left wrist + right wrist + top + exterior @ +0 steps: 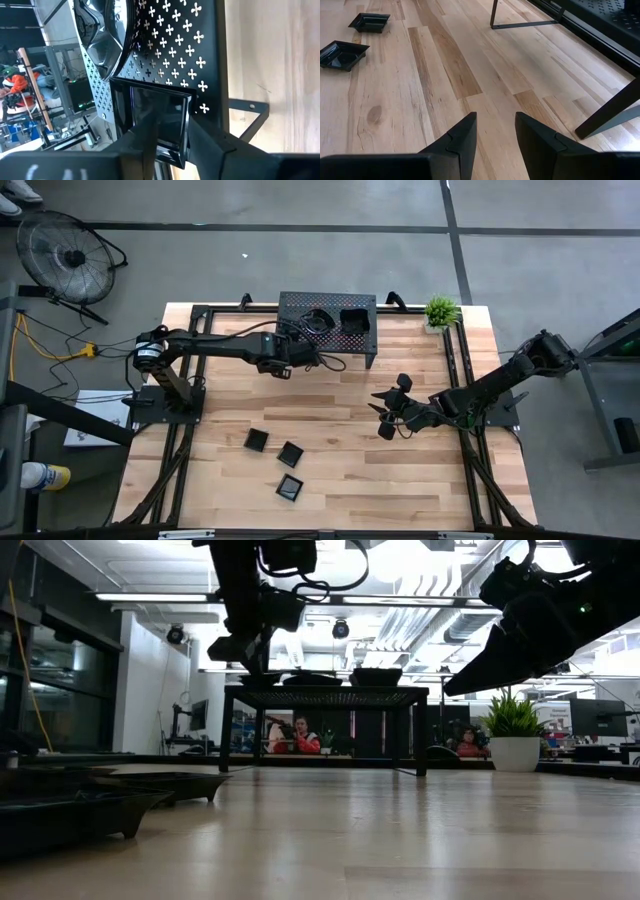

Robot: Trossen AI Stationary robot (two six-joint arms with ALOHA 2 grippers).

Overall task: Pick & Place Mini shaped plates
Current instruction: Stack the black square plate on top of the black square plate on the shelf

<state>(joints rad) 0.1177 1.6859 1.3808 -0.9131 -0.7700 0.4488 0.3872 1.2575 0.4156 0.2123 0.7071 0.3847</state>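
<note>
Three small glossy black square plates lie flat on the table's near left: one (pixel 257 440), one (pixel 291 453), one (pixel 290 487); two of them (pixel 368 21) (pixel 341 53) show in the right wrist view. Two more plates (pixel 318 320) (pixel 355 318) sit on the black perforated rack (pixel 328 302) at the far edge. My left gripper (pixel 292 352) is at the rack's left near side, open at another square plate (pixel 150 112). My right gripper (pixel 386 416) hangs open over bare wood at the table's right middle, touching nothing. My left gripper is open around the square plate's near rim (pixel 167 150), which sits between the two fingers (pixel 207 145). The fingers come slanting down from the table's left. The plate lies over the rack's perforated top (pixel 175 55); whether it rests on it I cannot tell.
A potted plant (pixel 441 311) stands at the far right corner beside the rack. The rack's legs (pixel 520 24) stand on the table ahead of my right gripper (pixel 495 135). Bare wood lies between the rack and the three plates. People sit in the room beyond (pixel 300 737).
</note>
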